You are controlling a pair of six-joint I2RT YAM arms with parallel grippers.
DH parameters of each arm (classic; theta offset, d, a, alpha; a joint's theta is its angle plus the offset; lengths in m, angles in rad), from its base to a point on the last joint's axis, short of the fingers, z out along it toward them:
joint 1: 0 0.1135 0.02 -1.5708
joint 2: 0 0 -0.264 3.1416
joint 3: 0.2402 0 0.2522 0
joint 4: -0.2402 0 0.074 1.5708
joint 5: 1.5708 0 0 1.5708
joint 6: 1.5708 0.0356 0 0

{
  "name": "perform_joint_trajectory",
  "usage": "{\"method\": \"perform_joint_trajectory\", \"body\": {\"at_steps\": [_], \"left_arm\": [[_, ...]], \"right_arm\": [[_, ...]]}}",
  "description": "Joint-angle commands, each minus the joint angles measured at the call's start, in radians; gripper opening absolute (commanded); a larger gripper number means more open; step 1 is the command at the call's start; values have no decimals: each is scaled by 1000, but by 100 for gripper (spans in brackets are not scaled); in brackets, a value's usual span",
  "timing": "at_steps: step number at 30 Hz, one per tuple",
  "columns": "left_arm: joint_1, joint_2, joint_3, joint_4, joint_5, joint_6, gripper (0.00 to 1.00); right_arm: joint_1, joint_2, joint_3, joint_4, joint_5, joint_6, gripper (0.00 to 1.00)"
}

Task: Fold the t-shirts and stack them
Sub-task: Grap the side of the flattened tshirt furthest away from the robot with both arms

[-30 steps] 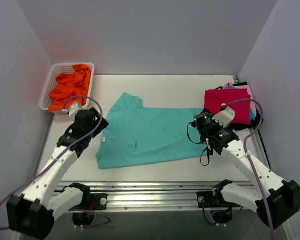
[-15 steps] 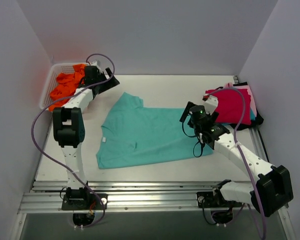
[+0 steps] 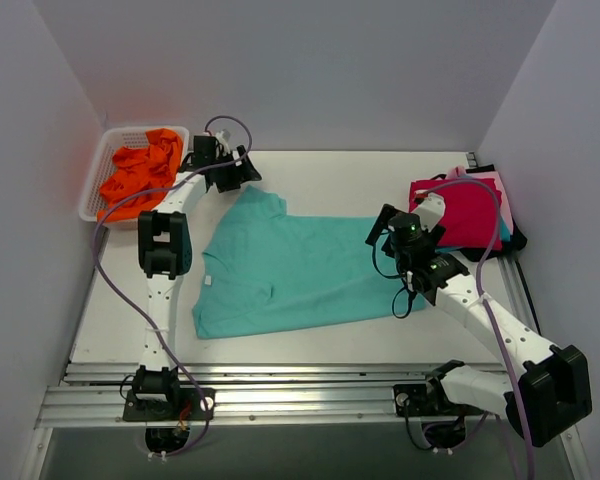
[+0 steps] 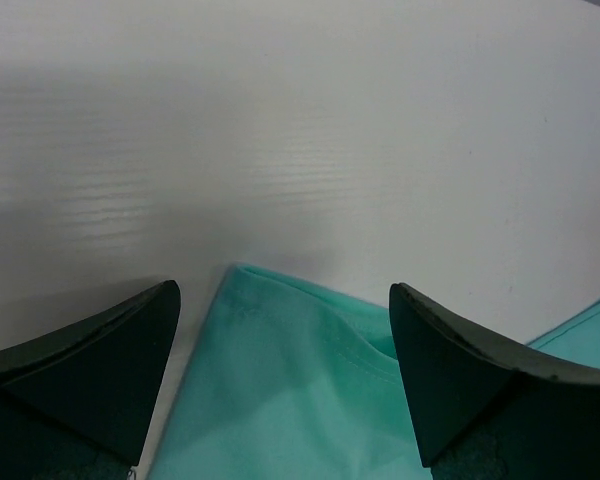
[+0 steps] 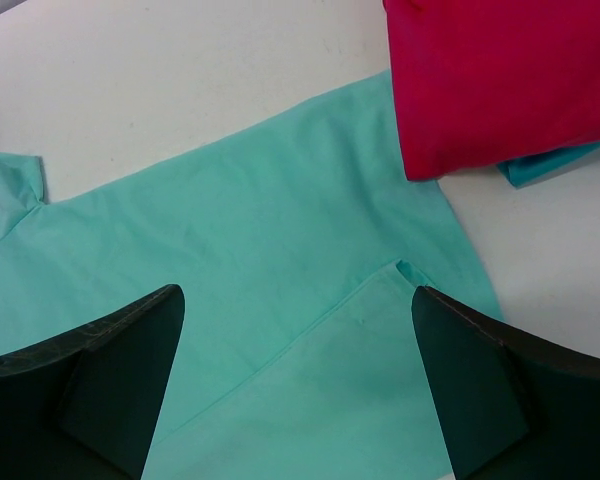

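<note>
left tool (image 4: 282, 290) wide, empty | right tool (image 5: 297, 291) wide over teal t-shirt (image 5: 260, 220) | basket (image 3: 130, 130) of orange clothes (image 3: 135, 180) (top view only)

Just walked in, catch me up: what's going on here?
A teal-turquoise fabric t-shirt lies spread on the white table, one edge folded over. Both of the robot's grippers are open and empty: the left gripper hovers over its neckline end, the right gripper over the other end, beside a folded crimson red t-shirt.
</note>
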Motion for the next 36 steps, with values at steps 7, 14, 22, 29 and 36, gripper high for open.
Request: {"method": "perform_joint_trajectory", "body": {"at_steps": [7, 14, 22, 29, 36], "left_arm": [[-51, 39, 0, -169, -39, 36, 99], [-48, 61, -4, -182, -77, 19, 73], [-48, 85, 40, -231, -120, 7, 5], [-43, 23, 16, -248, -159, 16, 2], [-24, -60, -52, -253, -203, 54, 2]], "right_arm": [[-32, -36, -16, 5, 2, -21, 93], [-48, -39, -21, 0, -7, -21, 93], [-54, -33, -24, -3, -8, -18, 93], [-57, 42, 5, 14, -24, -16, 93], [-60, 207, 118, 28, -56, 7, 93]]}}
